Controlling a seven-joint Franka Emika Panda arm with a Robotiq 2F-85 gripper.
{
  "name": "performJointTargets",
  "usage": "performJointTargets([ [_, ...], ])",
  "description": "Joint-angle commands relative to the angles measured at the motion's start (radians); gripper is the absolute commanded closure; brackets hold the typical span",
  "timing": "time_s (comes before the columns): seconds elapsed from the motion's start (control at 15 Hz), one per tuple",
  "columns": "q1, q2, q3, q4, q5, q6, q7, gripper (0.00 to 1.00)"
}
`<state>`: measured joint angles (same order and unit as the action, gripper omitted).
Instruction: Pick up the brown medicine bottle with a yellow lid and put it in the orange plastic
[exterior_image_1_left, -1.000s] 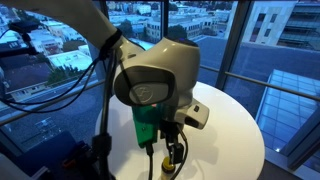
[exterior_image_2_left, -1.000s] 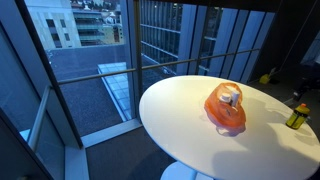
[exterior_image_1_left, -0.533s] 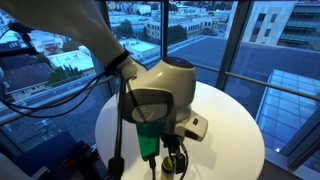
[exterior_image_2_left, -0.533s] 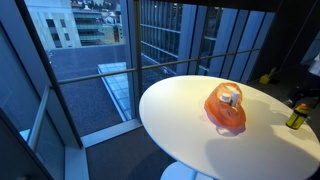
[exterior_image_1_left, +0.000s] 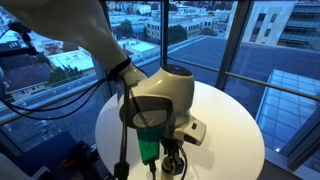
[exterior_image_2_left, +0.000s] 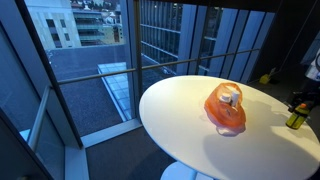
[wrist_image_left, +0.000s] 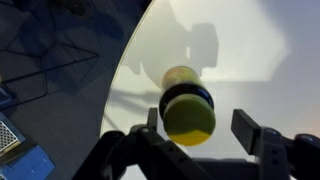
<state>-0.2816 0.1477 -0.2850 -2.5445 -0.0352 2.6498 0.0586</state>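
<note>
Where the bottle (exterior_image_2_left: 293, 120) stands, the orange bag (exterior_image_2_left: 214, 108) lies well apart.

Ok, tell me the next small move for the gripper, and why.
Probably close the gripper on the bottle. In the wrist view its yellow lid sits between the open fingers, apart from both. If the fingers are above lid height, which I cannot tell, lower slightly first.
</note>
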Motion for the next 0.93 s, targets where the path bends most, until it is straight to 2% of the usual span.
performJointTargets([
  [0.0, 0.018, -0.012, -0.017, 0.001, -0.043, -0.016, 0.045, 0.27],
  [0.27, 0.027, -0.019, -0.015, 0.005, -0.058, -0.024, 0.066, 0.50],
  [0.33, 0.030, -0.020, -0.013, 0.007, -0.058, -0.027, 0.067, 0.66],
  [0.4, 0.033, -0.022, -0.012, 0.010, -0.061, -0.028, 0.073, 0.72],
  [0.67, 0.051, -0.035, 0.001, 0.025, -0.054, -0.051, 0.076, 0.81],
  [0.87, 0.077, -0.037, 0.017, 0.043, -0.051, -0.075, 0.085, 0.81],
])
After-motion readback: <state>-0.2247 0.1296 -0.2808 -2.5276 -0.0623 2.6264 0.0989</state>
